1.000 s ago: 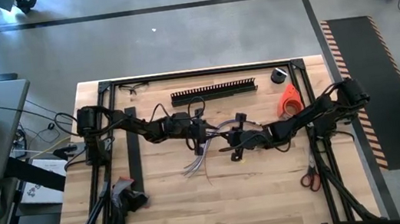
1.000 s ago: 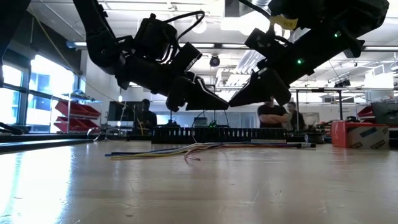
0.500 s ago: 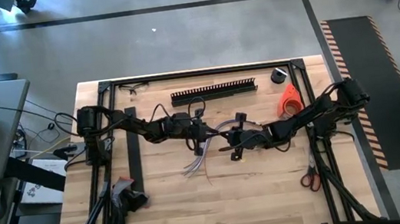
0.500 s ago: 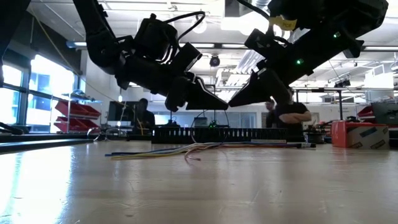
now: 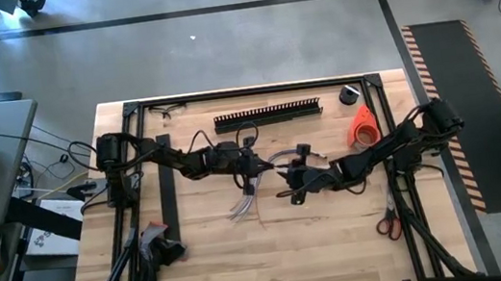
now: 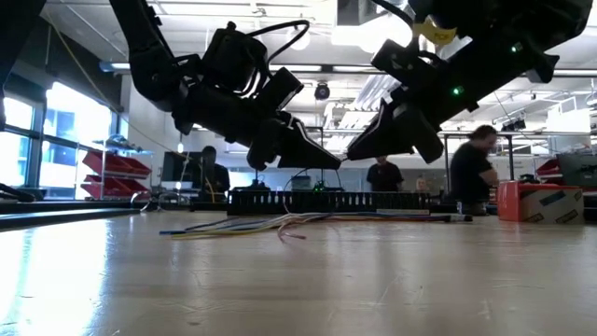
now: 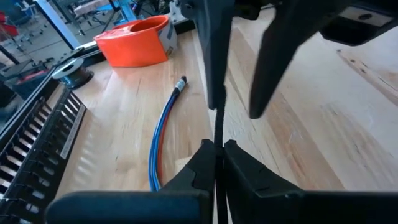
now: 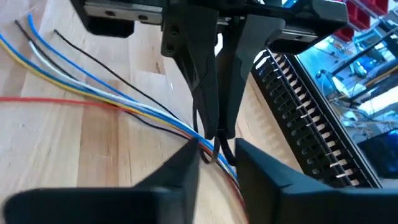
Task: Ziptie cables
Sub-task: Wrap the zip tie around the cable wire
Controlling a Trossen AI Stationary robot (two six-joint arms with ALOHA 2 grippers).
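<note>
Cables (image 5: 250,197): a loose fan of thin wires lying flat on the bench (image 5: 207,253) near its middle, below and between the two raised grippers; in the right wrist view they run as blue, yellow, white, black and red strands (image 8: 93,93) under that arm's fingers.
Left gripper (image 5: 252,165): held above the bench over the cables' upper end; jaws together on a thin dark strand (image 7: 218,134) that runs straight out from between the fingertips.
Right gripper (image 5: 287,182): facing the left one, tip close to tip, just beside the cables; jaws slightly apart, with the dark strand passing between them and not gripped.
Bench: pale wood boards inside a black frame; a long black slotted strip (image 5: 268,115) lies near the far edge, an orange cup (image 5: 362,124) and red-handled scissors (image 5: 387,225) on the right side.
Room: workshop with people (image 6: 471,173) standing behind the bench, shelves with red bins, grey floor.
Writing: none readable.
</note>
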